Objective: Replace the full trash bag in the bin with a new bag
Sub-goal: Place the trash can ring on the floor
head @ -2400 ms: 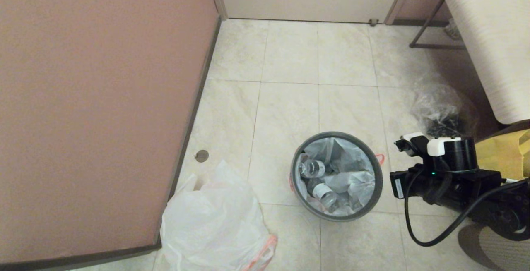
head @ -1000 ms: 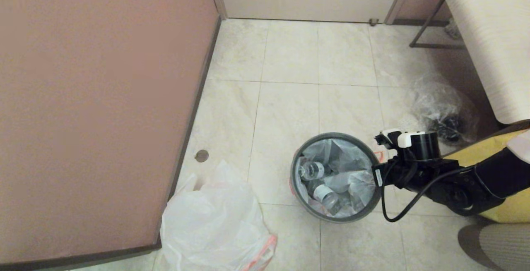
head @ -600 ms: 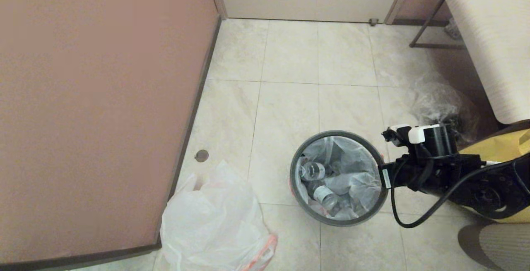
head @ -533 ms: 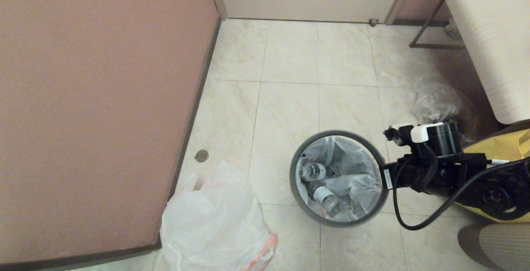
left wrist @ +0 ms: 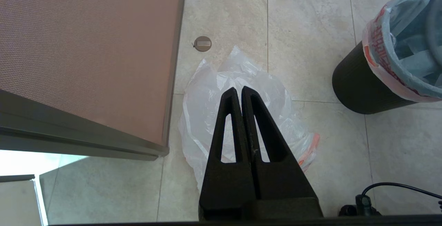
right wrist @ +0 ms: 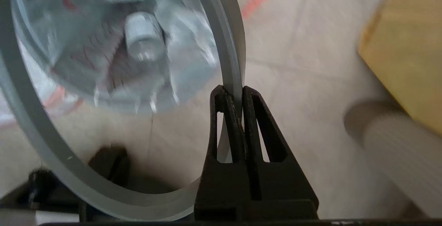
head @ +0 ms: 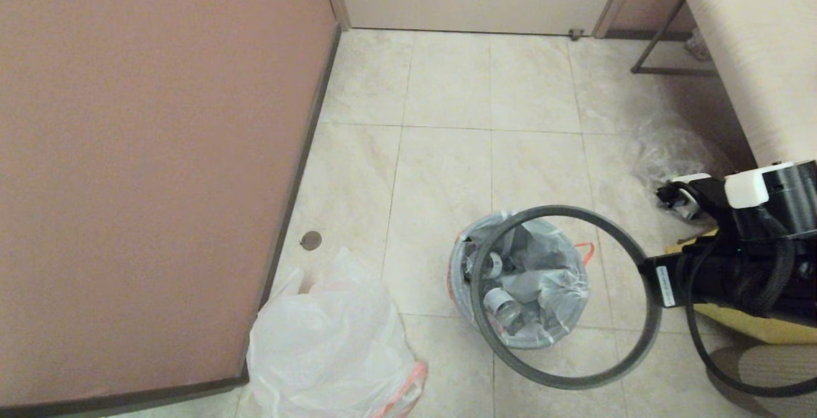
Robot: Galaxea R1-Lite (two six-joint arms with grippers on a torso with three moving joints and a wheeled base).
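Note:
The bin [left wrist: 359, 88] is a small black bucket on the tiled floor, lined by the full trash bag [head: 542, 277] with clear bottles inside and an orange band at its edge. The grey hoop [head: 562, 209] is off the bin and hangs tilted above it. My right gripper [right wrist: 234, 89] is shut on the hoop's right side [right wrist: 231, 46]. The new bag [head: 325, 335] lies crumpled on the floor by the wall corner. My left gripper [left wrist: 239, 89] hovers above it, shut and empty; this arm does not show in the head view.
A pink-brown wall panel [head: 147, 169] fills the left side. A clear crinkled bag [head: 676, 156] and a yellow bag [right wrist: 407, 46] sit at the right, under a pale bench [head: 753, 54]. A round floor cap [head: 311, 240] is near the wall.
My right gripper has lifted the grey hoop off the bin and drawn it up and to the right. The full bag's rim now lies uncovered, still folded over the bin's edge.

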